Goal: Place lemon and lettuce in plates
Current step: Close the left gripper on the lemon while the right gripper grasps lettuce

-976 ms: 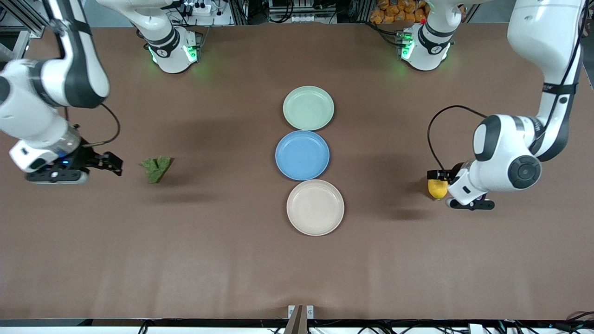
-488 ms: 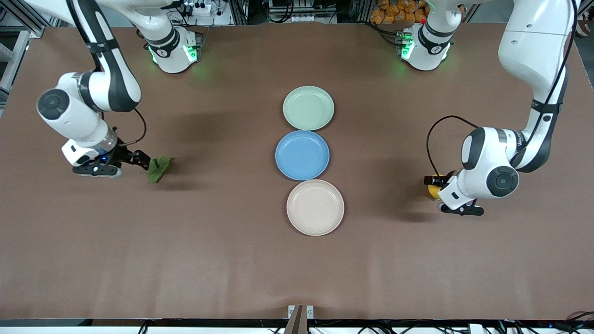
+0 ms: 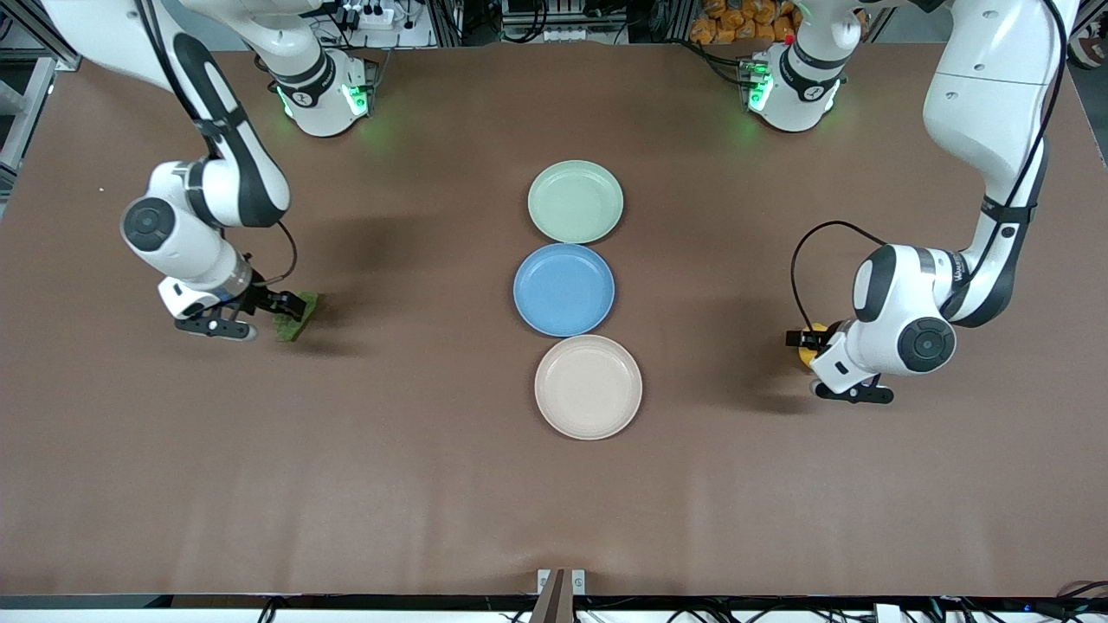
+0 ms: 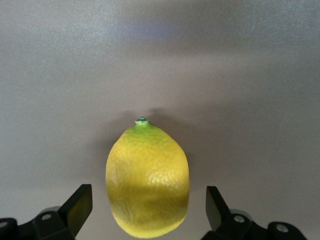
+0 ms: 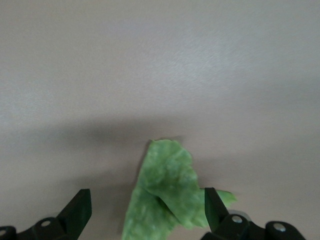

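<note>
The yellow lemon point(image 3: 808, 351) lies on the brown table toward the left arm's end. My left gripper point(image 3: 803, 344) is open and down around it; the left wrist view shows the lemon point(image 4: 147, 181) between the two dark fingers with gaps on both sides. The green lettuce point(image 3: 297, 315) lies toward the right arm's end. My right gripper point(image 3: 290, 308) is open and still above it; in the right wrist view the lettuce point(image 5: 165, 195) sits between the fingers. The mint green plate point(image 3: 576, 201) and the beige plate point(image 3: 588, 387) lie empty at mid-table.
A blue plate point(image 3: 563, 289) lies between the mint and beige plates, in one row. The mint plate is farthest from the front camera, the beige one nearest. Both arm bases stand along the table's edge farthest from the camera.
My right gripper has swung in toward the lettuce and is now coming down above it. My left gripper has lowered around the lemon, hiding most of it in the front view.
</note>
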### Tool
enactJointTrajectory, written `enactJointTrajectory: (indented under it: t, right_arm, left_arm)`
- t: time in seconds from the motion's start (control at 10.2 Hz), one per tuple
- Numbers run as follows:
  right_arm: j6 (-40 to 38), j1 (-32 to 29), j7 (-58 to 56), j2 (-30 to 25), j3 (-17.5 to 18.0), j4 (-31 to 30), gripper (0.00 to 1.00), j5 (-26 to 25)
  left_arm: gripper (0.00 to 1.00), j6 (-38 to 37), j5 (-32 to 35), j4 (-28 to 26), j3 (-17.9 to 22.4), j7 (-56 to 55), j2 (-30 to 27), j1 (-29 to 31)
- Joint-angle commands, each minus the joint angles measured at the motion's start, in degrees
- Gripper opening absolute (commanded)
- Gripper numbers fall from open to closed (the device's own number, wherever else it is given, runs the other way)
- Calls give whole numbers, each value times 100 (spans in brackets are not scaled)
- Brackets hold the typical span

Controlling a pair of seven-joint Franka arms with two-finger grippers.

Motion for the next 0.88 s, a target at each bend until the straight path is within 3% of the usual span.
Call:
enactJointTrajectory:
  t: [0.0,0.1,0.29,0.39,0.49,0.59,0.78]
  right_arm:
    - [363,21,152,334,11,-29,100,90]
    - [373,3,152,334,11,-81,100,90]
    - [390,-23,144,352,11,-178,100,90]
    - [417,-50,144,361,11,-205,100,90]
    - [417,-85,135,387,11,-222,100,81]
    - [417,-102,117,396,11,-231,90,81]
    - [539,-103,100,413,11,-257,55,64]
  left_arm:
    - [81,48,81,57,-21,118,66,33]
    - [66,48,81,66,-21,109,110,41]
    - [16,48,37,84,-21,109,110,33]
    - [0,48,37,84,-21,31,84,24]
    - [0,30,37,92,-21,22,40,-37]
    - [0,13,55,119,-38,143,-56,-64]
    - [0,-40,-76,346,-440,-39,-224,-90]
